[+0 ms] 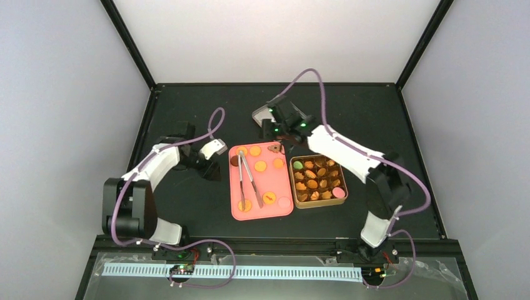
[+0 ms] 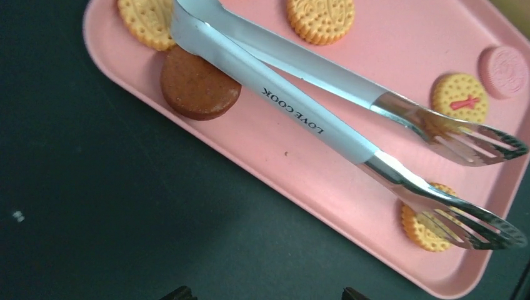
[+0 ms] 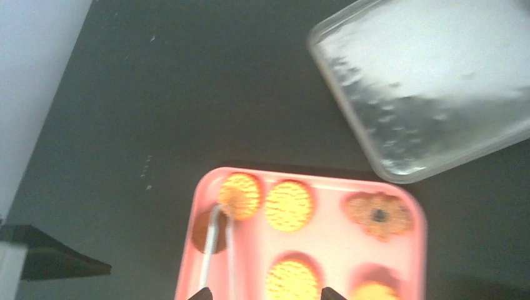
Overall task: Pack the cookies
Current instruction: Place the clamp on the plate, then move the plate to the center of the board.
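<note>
1. Cookies (image 1: pixel 260 166) are lying on the pink tray (image 1: pixel 279 182), others filling the gold tin (image 1: pixel 320 204).
2. Left gripper (image 2: pixel 265 295) is hovering wide open and empty, likely for the tongs (image 2: pixel 300 115).
3. Right gripper (image 3: pixel 265 294) is hovering open and empty above the tray.

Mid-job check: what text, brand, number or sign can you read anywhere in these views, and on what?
"LOVE COOK": printed on one arm of the metal tongs, which lie on the pink tray.
Stamped patterns on the cookies: too small to read as words.
Top and right wrist views: nothing readable.
</note>
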Robot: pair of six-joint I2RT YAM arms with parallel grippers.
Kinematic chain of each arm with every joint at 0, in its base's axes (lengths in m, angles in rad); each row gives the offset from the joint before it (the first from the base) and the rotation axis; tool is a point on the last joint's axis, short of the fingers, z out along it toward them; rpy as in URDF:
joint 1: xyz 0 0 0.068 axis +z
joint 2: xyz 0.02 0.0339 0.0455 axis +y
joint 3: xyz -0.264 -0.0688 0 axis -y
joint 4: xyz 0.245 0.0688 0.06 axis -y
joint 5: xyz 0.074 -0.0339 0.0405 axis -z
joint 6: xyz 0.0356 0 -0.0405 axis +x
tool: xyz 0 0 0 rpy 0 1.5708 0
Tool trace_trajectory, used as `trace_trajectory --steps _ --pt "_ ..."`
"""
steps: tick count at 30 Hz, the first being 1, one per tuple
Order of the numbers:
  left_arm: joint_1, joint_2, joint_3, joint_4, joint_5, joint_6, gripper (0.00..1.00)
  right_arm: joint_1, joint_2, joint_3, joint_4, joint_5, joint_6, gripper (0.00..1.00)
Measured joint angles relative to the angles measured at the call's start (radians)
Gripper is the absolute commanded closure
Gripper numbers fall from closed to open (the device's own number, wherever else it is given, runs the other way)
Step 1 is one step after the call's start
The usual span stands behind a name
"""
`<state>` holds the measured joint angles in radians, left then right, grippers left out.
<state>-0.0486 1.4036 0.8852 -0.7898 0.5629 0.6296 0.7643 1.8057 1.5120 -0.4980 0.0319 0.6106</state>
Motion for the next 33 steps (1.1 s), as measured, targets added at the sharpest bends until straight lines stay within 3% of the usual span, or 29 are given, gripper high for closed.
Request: trace_trajectory --steps 3,11,16,21,33 --pt "-0.047 0.066 0.006 0.036 -0.036 -0.022 0.38 -0.062 -0.133 -0.105 -0.002 0.024 -0.018 0.43" --pt "-0.161 0.19 0.031 0.109 -0.114 -0.069 0.42 -0.392 -0.436 -0.424 0.004 0.064 -0.065 0.41" --pt "-0.198 0.243 0.032 0.145 -0.163 -0.092 0.42 -0.537 -0.553 -0.592 -0.012 0.073 -0.082 0.38" --pt "-0.216 0.244 0.039 0.142 -0.205 -0.101 0.45 -0.586 -0.631 -0.711 -0.022 0.062 -0.078 0.33" --pt "-0.24 0.219 -0.01 0.248 -0.387 -0.079 0.47 -0.602 -0.693 -0.872 0.015 -0.051 -0.039 0.35"
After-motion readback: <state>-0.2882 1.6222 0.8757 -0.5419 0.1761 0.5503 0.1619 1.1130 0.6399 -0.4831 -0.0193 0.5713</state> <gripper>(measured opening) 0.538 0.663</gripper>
